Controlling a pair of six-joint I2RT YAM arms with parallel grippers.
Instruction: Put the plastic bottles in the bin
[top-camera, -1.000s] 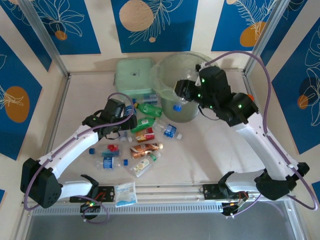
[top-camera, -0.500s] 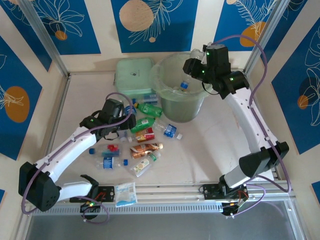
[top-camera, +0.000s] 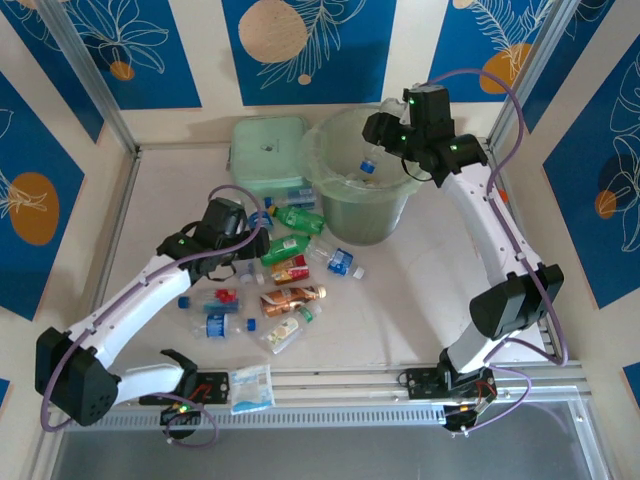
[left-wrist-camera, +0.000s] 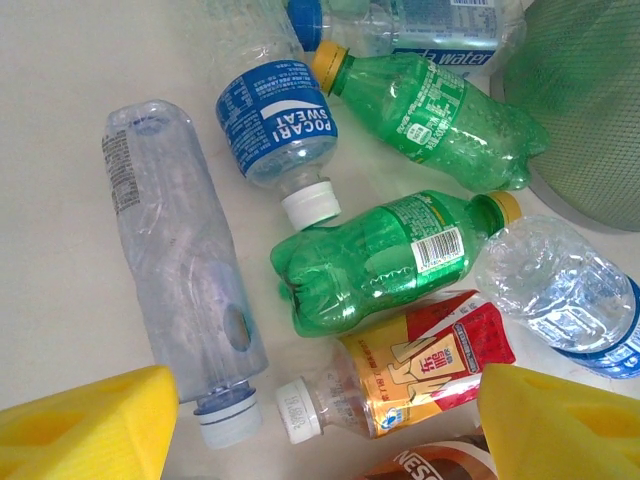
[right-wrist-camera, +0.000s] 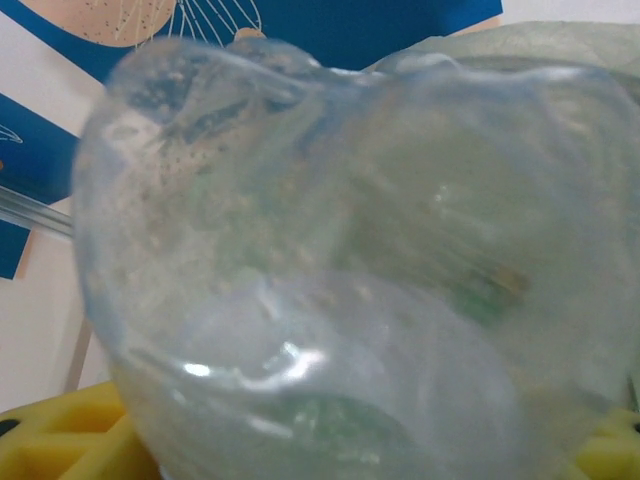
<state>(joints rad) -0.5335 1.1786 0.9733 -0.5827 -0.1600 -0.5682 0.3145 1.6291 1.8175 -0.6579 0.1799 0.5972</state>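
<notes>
Several plastic bottles lie in a heap on the table left of the bin (top-camera: 372, 222): two green ones (top-camera: 297, 218) (top-camera: 285, 247), a red-and-yellow labelled one (top-camera: 290, 272) and clear blue-labelled ones (top-camera: 340, 260). My left gripper (top-camera: 262, 238) hovers open over the heap. In the left wrist view the red-and-yellow bottle (left-wrist-camera: 415, 375) lies between its yellow fingertips (left-wrist-camera: 95, 430), untouched, with a green bottle (left-wrist-camera: 380, 260) just beyond. My right gripper (top-camera: 378, 135) is over the bin's far rim. A clear, blue-capped bottle (top-camera: 367, 166) hangs just below it, seen blurred (right-wrist-camera: 340, 270) between its parted yellow fingers (right-wrist-camera: 60, 435).
A flat pale green box (top-camera: 268, 152) lies behind the heap, touching the bin's left side. A white-blue packet (top-camera: 250, 388) rests at the near edge by the left arm's base. Metal frame posts and walls close in the table on both sides and at the back.
The right arm swung the clear bottle from the bin's front side over its opening, and the bottle now blurs between wider jaws. The left arm has hardly moved.
</notes>
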